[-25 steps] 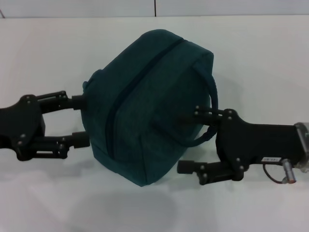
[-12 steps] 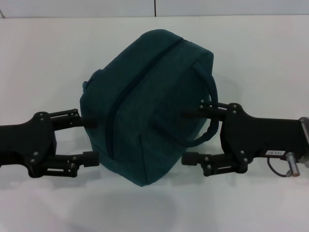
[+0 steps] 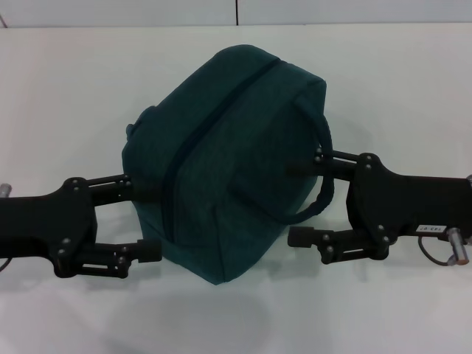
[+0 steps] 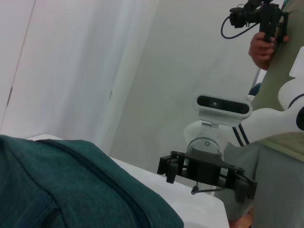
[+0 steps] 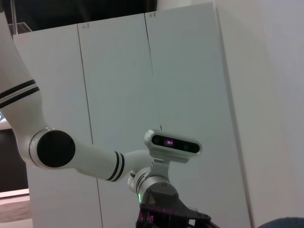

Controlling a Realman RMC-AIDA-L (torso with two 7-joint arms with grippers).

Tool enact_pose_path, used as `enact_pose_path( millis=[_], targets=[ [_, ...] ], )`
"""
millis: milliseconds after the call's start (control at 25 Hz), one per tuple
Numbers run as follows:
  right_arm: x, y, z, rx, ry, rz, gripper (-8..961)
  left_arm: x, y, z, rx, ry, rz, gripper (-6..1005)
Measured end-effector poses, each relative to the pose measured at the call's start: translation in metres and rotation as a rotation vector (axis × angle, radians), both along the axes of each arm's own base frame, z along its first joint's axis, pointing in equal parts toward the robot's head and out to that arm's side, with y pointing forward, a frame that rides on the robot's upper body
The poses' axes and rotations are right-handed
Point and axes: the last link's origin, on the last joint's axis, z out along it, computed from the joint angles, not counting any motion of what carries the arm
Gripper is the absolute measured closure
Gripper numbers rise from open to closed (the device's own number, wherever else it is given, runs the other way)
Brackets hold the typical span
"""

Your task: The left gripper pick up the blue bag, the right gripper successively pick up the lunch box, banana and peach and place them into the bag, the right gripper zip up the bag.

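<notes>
White table [image 3: 66, 110] fills the head view, pale wall panels behind; the left wrist view shows a white curtain and a person [image 4: 278, 95] holding a camera. Left gripper [image 3: 140, 219] sits at the left, fingers spread, upper finger above the near-left side of the blue bag [image 3: 221, 155], lower finger at its bottom edge. Bag rests mid-table between both grippers, zipped shut, zipper seam running from near-left to far-right, handle [image 3: 321, 169] looping on its right side. Right gripper [image 3: 304, 203] at the right, fingers apart, upper one reaching over the handle loop, lower one just beside the bag.
</notes>
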Motion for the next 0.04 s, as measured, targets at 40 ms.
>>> enact_pose_path(
  millis=[40],
  targets=[
    [0.0003, -0.0001, 0.0002, 0.000, -0.001, 0.000, 92, 0.0002, 0.0000, -0.0003, 0.000, -0.001, 0.000, 123]
  ],
)
